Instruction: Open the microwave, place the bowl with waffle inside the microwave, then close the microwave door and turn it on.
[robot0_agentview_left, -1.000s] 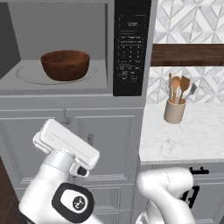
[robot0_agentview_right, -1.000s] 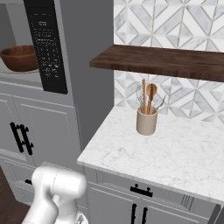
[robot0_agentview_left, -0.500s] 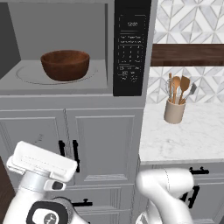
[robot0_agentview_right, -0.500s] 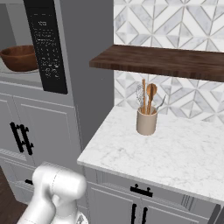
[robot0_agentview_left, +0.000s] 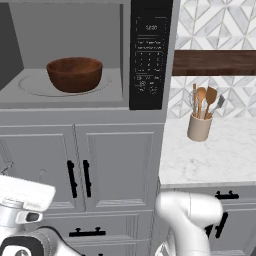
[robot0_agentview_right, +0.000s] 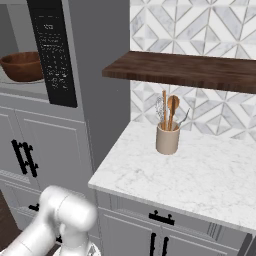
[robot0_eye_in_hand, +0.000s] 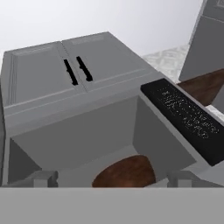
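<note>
The microwave (robot0_agentview_left: 150, 55) is open at the front and its grey cavity (robot0_eye_in_hand: 87, 135) shows. On the round turntable (robot0_agentview_left: 35, 86) inside stands the dark reddish-brown bowl (robot0_agentview_left: 75, 74), also seen as the bowl (robot0_agentview_right: 21, 66) and the bowl (robot0_eye_in_hand: 124, 173). The waffle is hidden and the microwave door is out of view. My gripper (robot0_eye_in_hand: 112, 179) looks into the cavity from a distance. It is open, its fingertips (robot0_eye_in_hand: 43, 178) are wide apart, and it holds nothing. The white hand (robot0_agentview_left: 22, 195) sits low at the left, in front of the lower cabinets.
The black keypad panel (robot0_agentview_right: 52, 50) stands right of the cavity. Grey cabinet doors with black handles (robot0_agentview_left: 77, 177) lie below the microwave. A beige utensil crock (robot0_agentview_left: 199, 126) stands on the marble counter (robot0_agentview_right: 200, 170) under a dark wooden shelf (robot0_agentview_right: 190, 70).
The arm's hand has dropped down and to the left in the left base view. The bowl has stayed on the turntable and the gripper has stayed open.
</note>
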